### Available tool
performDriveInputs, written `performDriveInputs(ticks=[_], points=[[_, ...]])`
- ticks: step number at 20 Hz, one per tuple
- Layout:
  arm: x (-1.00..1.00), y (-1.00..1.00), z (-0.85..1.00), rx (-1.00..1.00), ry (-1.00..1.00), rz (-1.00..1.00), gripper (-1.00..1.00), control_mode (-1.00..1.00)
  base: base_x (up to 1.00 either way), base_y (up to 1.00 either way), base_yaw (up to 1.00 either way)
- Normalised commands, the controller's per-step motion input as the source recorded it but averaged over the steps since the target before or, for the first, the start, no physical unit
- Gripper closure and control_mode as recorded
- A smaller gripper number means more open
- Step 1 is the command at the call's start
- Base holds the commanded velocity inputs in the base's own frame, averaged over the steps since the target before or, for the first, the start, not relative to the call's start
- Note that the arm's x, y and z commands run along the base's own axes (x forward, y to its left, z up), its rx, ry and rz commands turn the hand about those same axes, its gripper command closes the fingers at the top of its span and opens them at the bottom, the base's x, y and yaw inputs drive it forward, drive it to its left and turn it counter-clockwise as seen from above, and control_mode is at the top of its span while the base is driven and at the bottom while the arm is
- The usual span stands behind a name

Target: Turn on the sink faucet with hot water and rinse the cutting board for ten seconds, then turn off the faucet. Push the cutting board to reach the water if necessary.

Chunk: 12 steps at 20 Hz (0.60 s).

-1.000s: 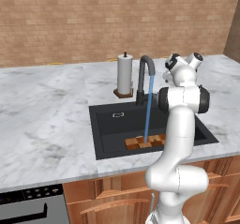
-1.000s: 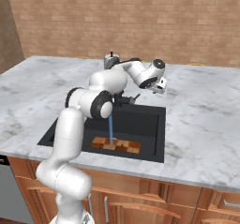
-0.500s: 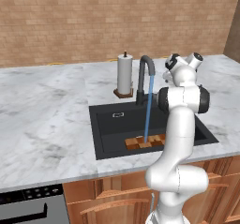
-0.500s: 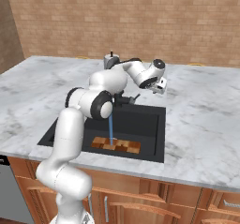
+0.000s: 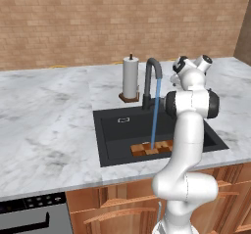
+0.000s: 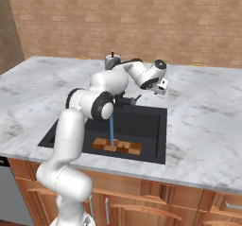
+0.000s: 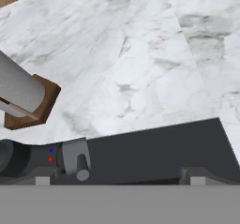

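nothing has moved; arm hides part of cutting board point(image 5: 153, 148).

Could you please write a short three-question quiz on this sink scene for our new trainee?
1. True or false: the water from the sink faucet lands on the cutting board.
2. Where does the cutting board lie? A) on the counter B) in the sink near its front wall C) under the paper-towel roll
3. Fill in: in the hand view, the faucet's lever has a blue and a ___ dot beside it.

Key: 1 true; 2 B; 3 red.
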Motion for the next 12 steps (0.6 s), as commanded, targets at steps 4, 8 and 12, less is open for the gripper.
performDriveInputs(ticks=[4,8,12], points=[[0.00,0.00,0.00,0.00,0.00,0.00,-1.00,-1.00,0.00,0.00,0.00],[0.00,0.00,0.00,0.00,0.00,0.00,-1.00,-1.00,0.00,0.00,0.00],[0.00,0.00,0.00,0.00,0.00,0.00,-1.00,-1.00,0.00,0.00,0.00]])
